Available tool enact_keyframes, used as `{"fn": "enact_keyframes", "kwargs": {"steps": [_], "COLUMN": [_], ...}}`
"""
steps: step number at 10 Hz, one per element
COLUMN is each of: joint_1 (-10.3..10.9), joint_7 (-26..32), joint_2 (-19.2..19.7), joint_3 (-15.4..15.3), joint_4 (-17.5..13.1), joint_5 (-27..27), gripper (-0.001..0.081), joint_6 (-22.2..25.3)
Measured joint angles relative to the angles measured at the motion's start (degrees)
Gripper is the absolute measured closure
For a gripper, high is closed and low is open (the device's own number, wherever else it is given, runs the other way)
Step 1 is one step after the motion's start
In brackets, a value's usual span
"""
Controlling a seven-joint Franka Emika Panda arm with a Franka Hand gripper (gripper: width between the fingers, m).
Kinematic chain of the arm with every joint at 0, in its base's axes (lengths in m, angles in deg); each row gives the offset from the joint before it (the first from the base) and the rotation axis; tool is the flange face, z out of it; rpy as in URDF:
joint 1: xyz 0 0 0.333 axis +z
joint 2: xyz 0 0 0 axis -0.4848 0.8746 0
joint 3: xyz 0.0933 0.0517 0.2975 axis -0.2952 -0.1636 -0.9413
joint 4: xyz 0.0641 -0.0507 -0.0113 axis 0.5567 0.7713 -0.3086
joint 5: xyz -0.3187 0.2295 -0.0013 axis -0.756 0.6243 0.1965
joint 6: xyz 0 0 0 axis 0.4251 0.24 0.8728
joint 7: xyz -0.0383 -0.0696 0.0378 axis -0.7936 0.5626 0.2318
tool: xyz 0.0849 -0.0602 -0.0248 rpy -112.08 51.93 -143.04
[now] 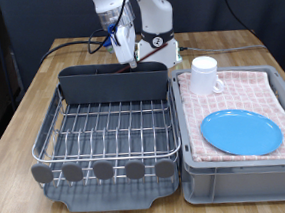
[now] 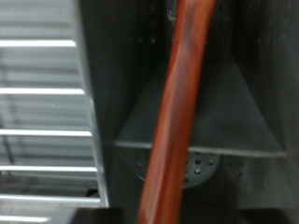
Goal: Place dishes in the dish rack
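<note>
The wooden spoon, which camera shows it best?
The wrist view: the reddish-brown wooden spoon fills the frame, standing over the dish rack's cutlery box. In the exterior view, only a small dark sliver shows below the end effector.

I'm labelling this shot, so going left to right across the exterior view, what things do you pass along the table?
Dish rack → white mug on the pink checked towel → light-blue plate, also on the towel. The gripper hangs above the rack's cutlery box; the wrist view shows the wooden spoon over that box.
</note>
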Motion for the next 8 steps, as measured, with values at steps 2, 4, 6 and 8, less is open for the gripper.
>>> {"fn": "enact_keyframes", "kwargs": {"steps": [2, 4, 6, 8], "joint_1": [-1.2, -3.6, -6.2, -7.5], "joint_7": [-2.1, -7.3, -13.8, -20.3], "joint_2": [0.2, 0.1, -0.8, -2.8], "joint_3": [-1.9, -6.1, -11.8, -18.3], "joint_4": [-0.7, -1.9, -2.6, -3.7], "joint_5": [-2.6, -7.8, -14.1, -20.0], "gripper": [0.0474, 0.029, 0.0127, 0.001], "joint_6": [0.5, 3.2, 4.1, 4.9]}}
